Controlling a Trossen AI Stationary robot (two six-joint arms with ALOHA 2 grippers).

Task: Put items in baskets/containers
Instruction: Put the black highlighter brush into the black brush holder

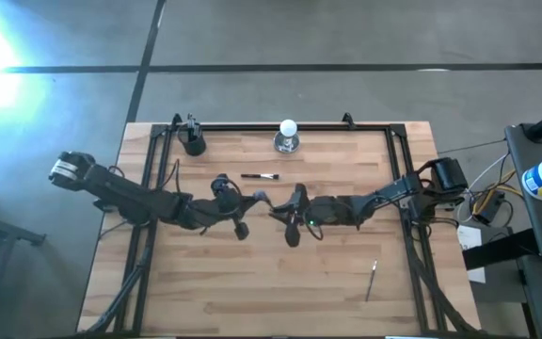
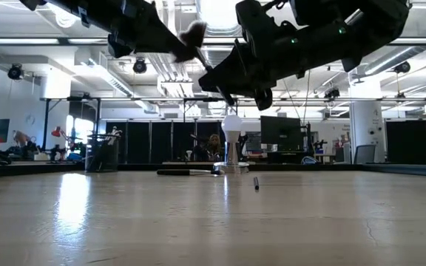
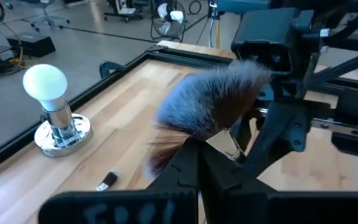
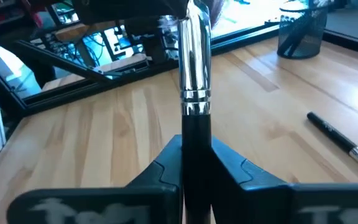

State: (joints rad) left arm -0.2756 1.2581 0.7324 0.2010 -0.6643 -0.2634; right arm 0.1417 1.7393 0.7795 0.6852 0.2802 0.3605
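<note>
A brush with a wide fluffy head (image 3: 213, 99), a silver ferrule (image 4: 194, 56) and a dark handle hangs above the table's middle between my two grippers. My left gripper (image 3: 194, 155) is shut on its head end. My right gripper (image 4: 196, 149) is shut on its handle. In the high view the left gripper (image 1: 243, 209) and the right gripper (image 1: 276, 212) meet tip to tip. The black cup (image 1: 193, 141) stands at the far left with brushes in it. One thin brush (image 1: 260, 176) lies flat behind the grippers, another (image 1: 371, 280) at the near right. My left gripper pinches the base of the fluffy head (image 3: 179, 140) between its two fingers, coming nearly level from the table's left. The hairs fan out beyond the fingertips. The brush is clear of the table. My right gripper pinches the dark handle (image 4: 196, 127) just behind the silver ferrule, one finger on each side. It comes nearly level from the table's right. The ferrule end points away toward the left gripper, and the brush is lifted clear.
A white ball on a silvery base (image 1: 288, 135) stands at the far edge, right of the cup (image 4: 300, 34). A black frame (image 1: 252, 126) runs along the table's far and side edges. Bare wood lies toward the near edge.
</note>
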